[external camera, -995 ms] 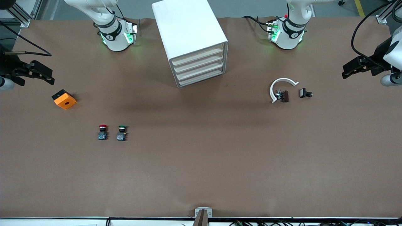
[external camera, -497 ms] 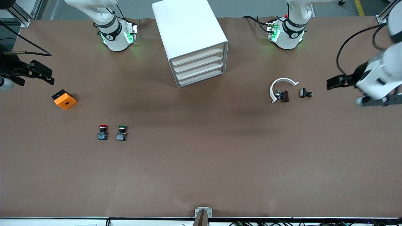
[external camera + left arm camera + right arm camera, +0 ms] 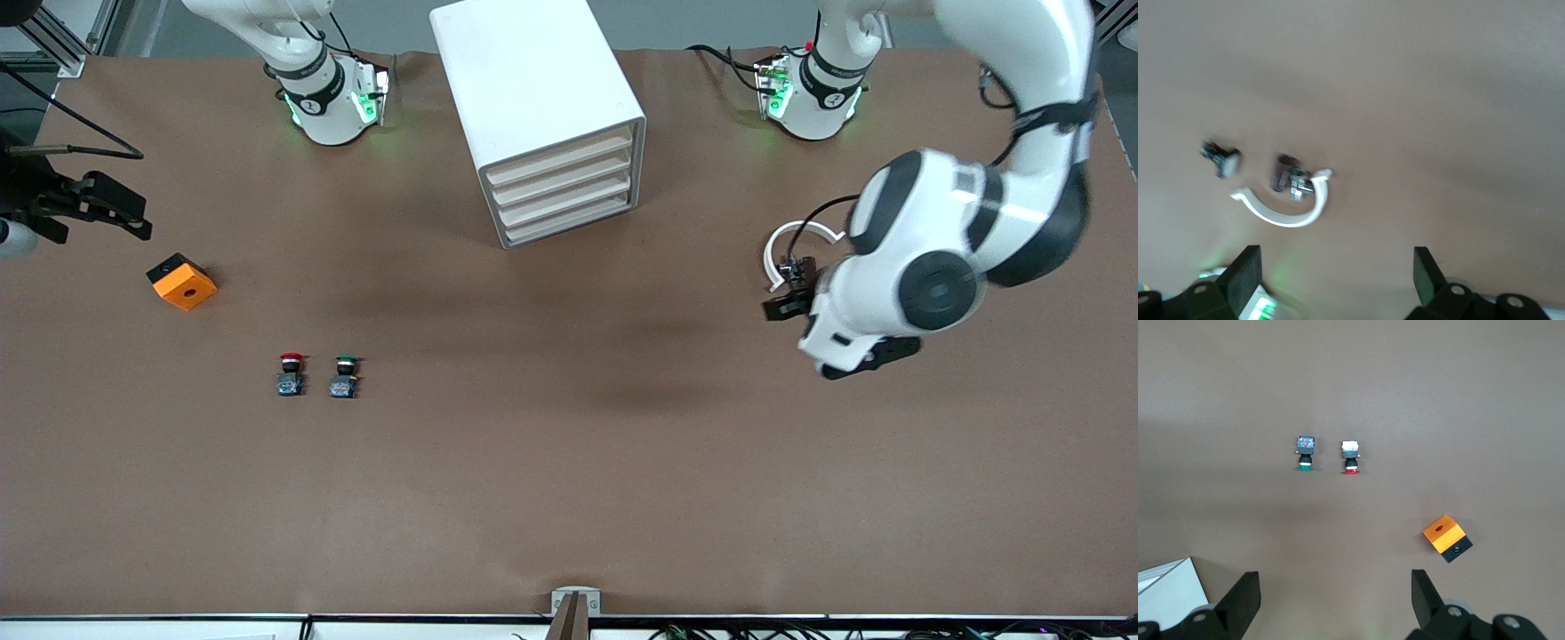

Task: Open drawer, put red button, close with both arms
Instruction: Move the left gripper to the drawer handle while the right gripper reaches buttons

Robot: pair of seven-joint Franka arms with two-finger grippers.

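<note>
While all four drawers of the cabinet (image 3: pixel 551 124) sit closed, red button (image 3: pixel 291 374) lies on counter (image 3: pixel 569 462) beside green button (image 3: pixel 344 376), both grippers' jaws spread empty: left gripper (image 3: pixel 787 308) aloft near white ring (image 3: pixel 794 249), right gripper (image 3: pixel 98 209) waiting above orange block (image 3: pixel 182 282).

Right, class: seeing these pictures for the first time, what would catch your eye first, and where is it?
The left arm dominates, swung over its end of the table with its end effector open above a white curved part. Mid-table, by the bases, stands the white cabinet, all four drawers shut. Toward the right arm's end lie the orange block and red button.
</note>
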